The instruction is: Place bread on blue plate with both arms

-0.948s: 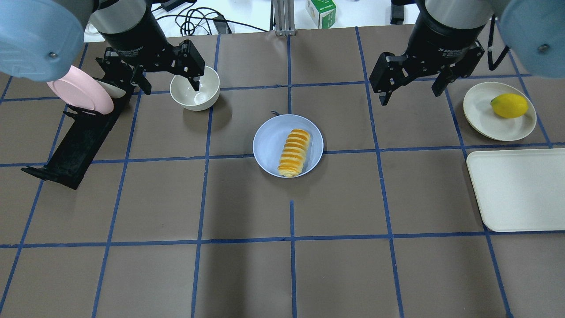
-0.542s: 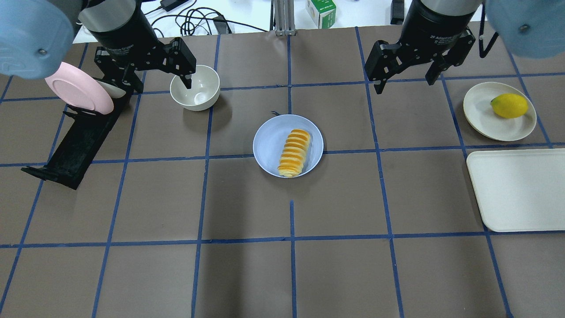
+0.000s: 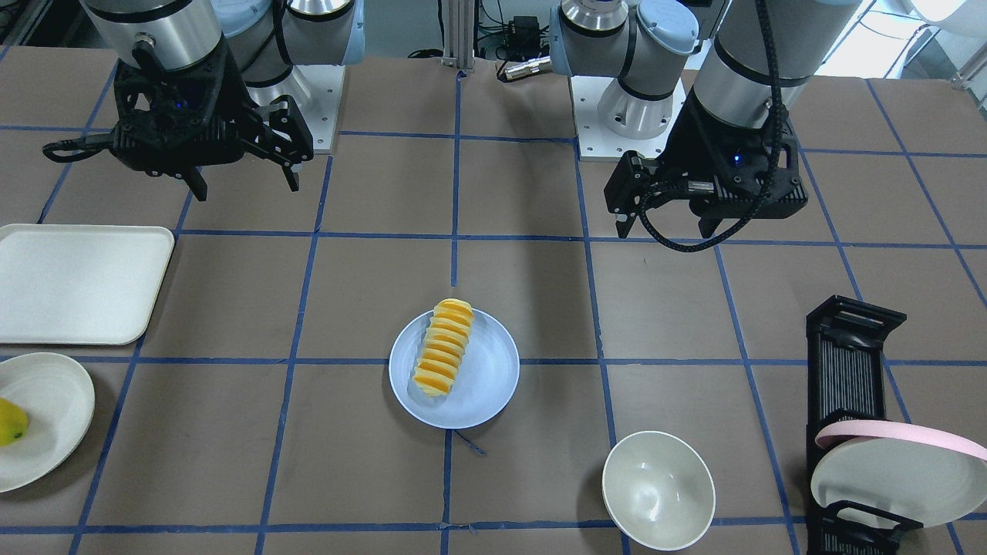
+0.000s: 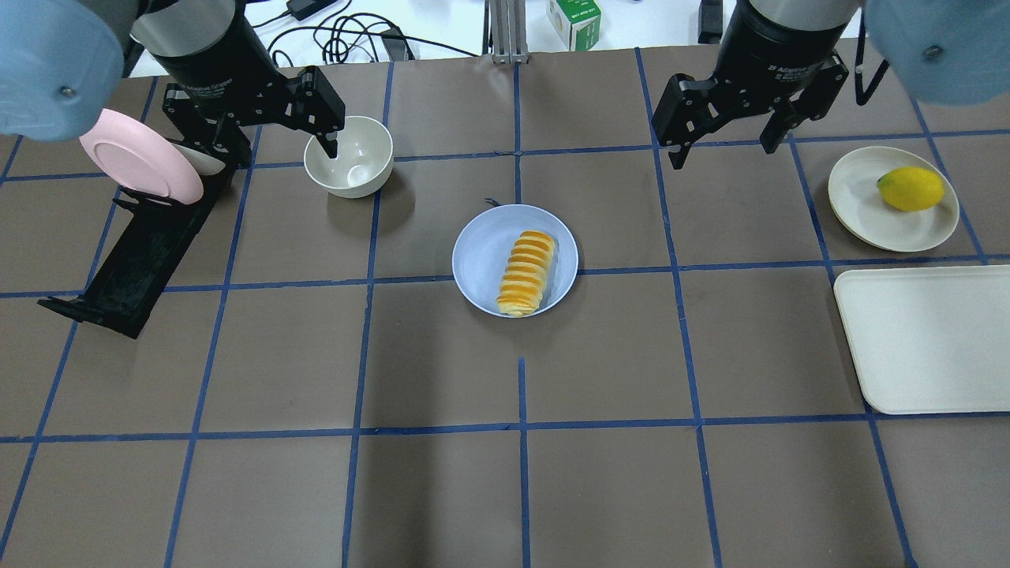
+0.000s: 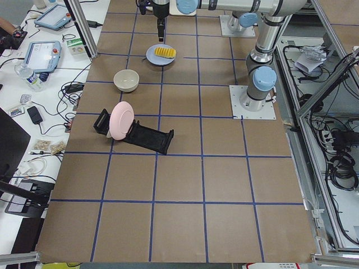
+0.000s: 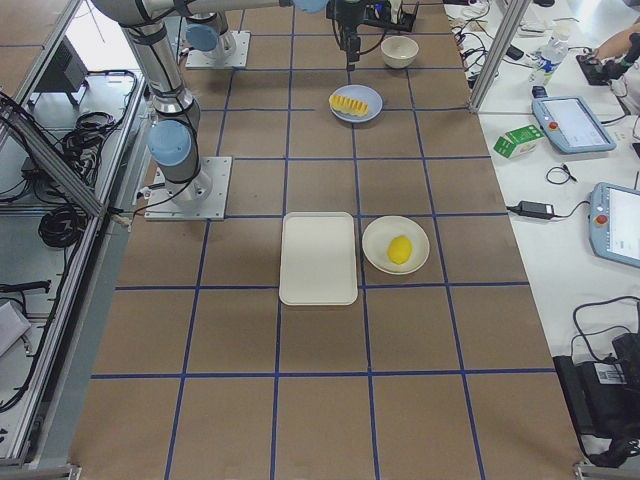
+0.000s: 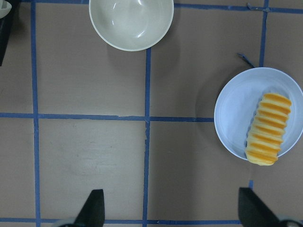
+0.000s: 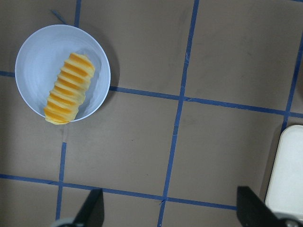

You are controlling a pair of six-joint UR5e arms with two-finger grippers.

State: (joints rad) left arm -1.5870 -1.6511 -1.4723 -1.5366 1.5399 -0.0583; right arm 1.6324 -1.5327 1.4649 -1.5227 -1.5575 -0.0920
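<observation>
The bread [image 4: 525, 272], a ridged yellow-orange loaf, lies on the blue plate [image 4: 481, 252] at the table's middle, toward the plate's right side. It shows on the plate [image 3: 482, 385] in the front view as the bread [image 3: 442, 348], and in both wrist views [image 7: 267, 142] [image 8: 69, 88]. My left gripper [image 4: 284, 150] is open and empty, raised beside the white bowl, well left of the plate. My right gripper [image 4: 722, 156] is open and empty, raised to the right of the plate. Neither touches the bread.
A white bowl [image 4: 349, 156] stands off to the side of the left gripper. A black dish rack [image 4: 142, 252] holds a pink plate [image 4: 138, 158] at far left. A white plate [image 4: 868, 213] with a lemon [image 4: 911, 188] and a white tray [image 4: 927, 339] lie at right.
Both grippers have stayed nearly in place in the overhead view, still open. The bread and the plate have not moved.
</observation>
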